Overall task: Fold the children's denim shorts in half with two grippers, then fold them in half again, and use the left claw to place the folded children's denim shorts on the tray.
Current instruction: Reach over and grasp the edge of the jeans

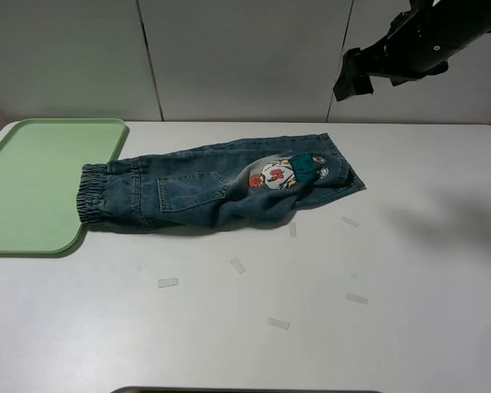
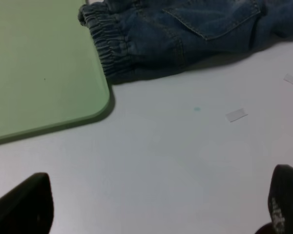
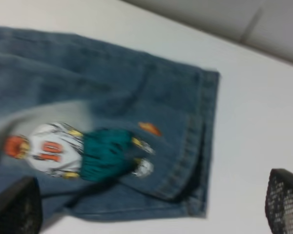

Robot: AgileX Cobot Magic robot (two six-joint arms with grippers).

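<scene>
Two grippers stand with jaws apart, holding nothing: left gripper (image 2: 154,204) high over bare table (image 2: 176,146) near the tray (image 1: 33,180), right gripper (image 1: 353,79) high at upper right. Children's denim shorts (image 1: 221,188) lie mid-frame, waistband against the tray rim, likely staged for the next fold.

The right arm (image 1: 409,41), up at two o'clock in the high view, is black and chunky, with a blocky end. The left claw (image 2: 154,207) has two black fingers (image 2: 24,207) with rounded tips. The right claw (image 3: 151,207) has black fingers (image 3: 285,202) too, and their pads show tiny squares like a net.
</scene>
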